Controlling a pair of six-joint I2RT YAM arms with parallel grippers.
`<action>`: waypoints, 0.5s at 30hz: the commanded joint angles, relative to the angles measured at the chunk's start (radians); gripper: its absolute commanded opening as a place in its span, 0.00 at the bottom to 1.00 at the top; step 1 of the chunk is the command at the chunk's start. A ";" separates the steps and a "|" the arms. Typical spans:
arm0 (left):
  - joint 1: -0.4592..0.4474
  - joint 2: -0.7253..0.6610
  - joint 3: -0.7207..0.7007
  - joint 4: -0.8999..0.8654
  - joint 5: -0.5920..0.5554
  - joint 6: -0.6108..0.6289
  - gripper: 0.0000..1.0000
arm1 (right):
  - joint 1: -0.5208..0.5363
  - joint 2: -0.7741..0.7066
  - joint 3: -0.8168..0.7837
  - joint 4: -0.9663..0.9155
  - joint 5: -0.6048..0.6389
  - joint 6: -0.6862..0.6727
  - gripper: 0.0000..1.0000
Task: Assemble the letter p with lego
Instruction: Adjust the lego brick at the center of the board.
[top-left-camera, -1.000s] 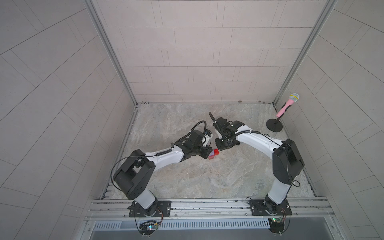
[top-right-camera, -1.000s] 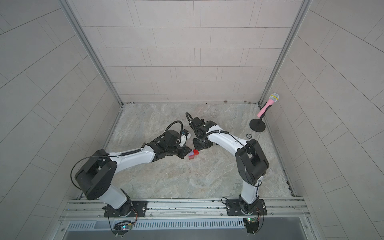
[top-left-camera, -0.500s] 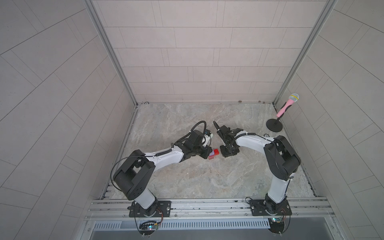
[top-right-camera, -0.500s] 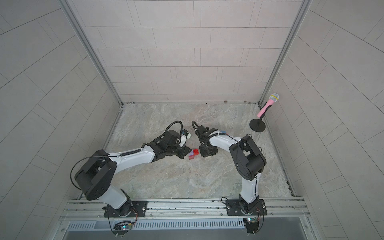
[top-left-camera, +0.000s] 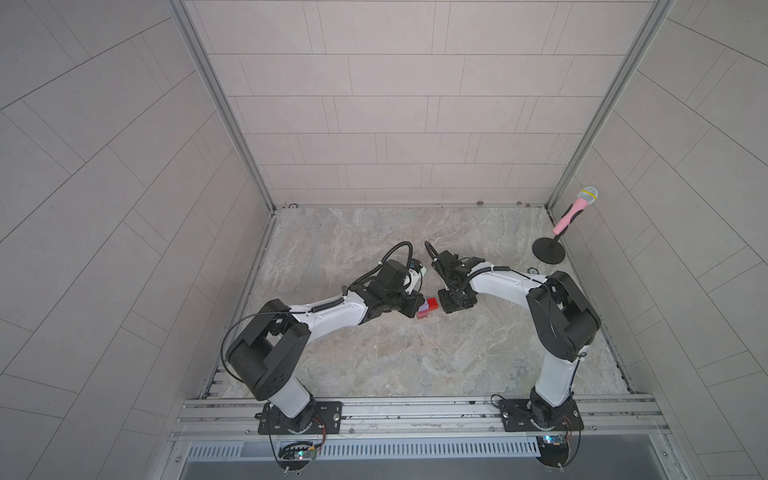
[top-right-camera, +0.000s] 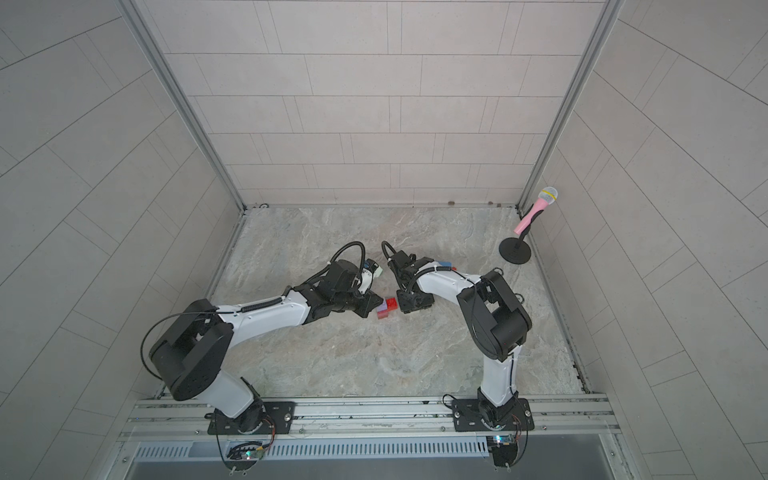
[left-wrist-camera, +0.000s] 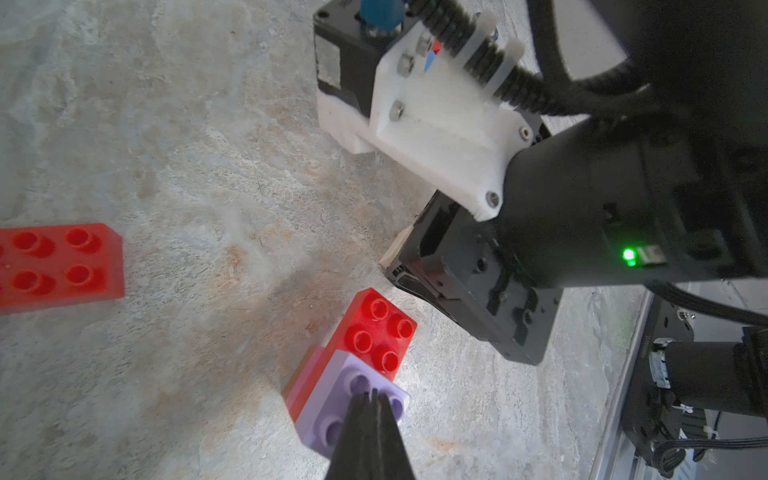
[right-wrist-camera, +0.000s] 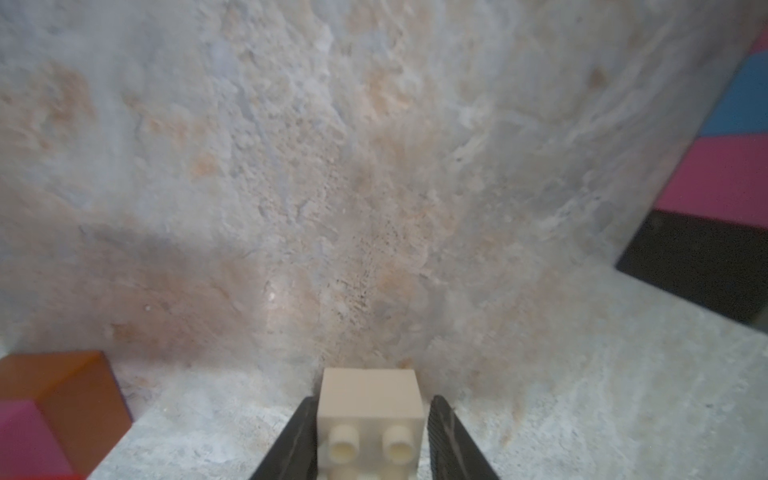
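A small lego stack (top-left-camera: 428, 308) lies at mid table: a red square brick (left-wrist-camera: 380, 332) and a lilac brick (left-wrist-camera: 332, 403) on pink and red layers. My left gripper (left-wrist-camera: 371, 395) is shut, its tips pressing on the lilac brick's studs; it shows in both top views (top-right-camera: 372, 309). Just right of the stack my right gripper (top-left-camera: 451, 305) points down at the table. Between its fingers sits a cream brick (right-wrist-camera: 370, 395), studs toward the camera. The right gripper (right-wrist-camera: 372, 399) is slightly open: one finger touches the brick, the other stands off it.
A loose red oblong brick (left-wrist-camera: 58, 266) lies apart from the stack. An orange-brown and pink pair (right-wrist-camera: 62, 386) and a blue, pink and black stack (right-wrist-camera: 723, 178) lie near the right gripper. A pink microphone on a black stand (top-left-camera: 575, 208) is at the back right.
The right gripper has come down to the table beside the stack and its jaws have parted a little around the cream brick. The left gripper has stayed on the lilac brick.
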 joint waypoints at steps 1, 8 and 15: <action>-0.004 0.019 -0.038 -0.107 -0.015 0.024 0.00 | 0.004 -0.020 0.021 -0.041 0.028 0.002 0.47; -0.003 0.020 -0.037 -0.105 -0.014 0.024 0.00 | 0.004 -0.040 0.033 -0.061 0.025 0.003 0.40; -0.004 0.023 -0.036 -0.106 -0.011 0.024 0.00 | 0.005 -0.051 0.038 -0.072 0.022 -0.001 0.34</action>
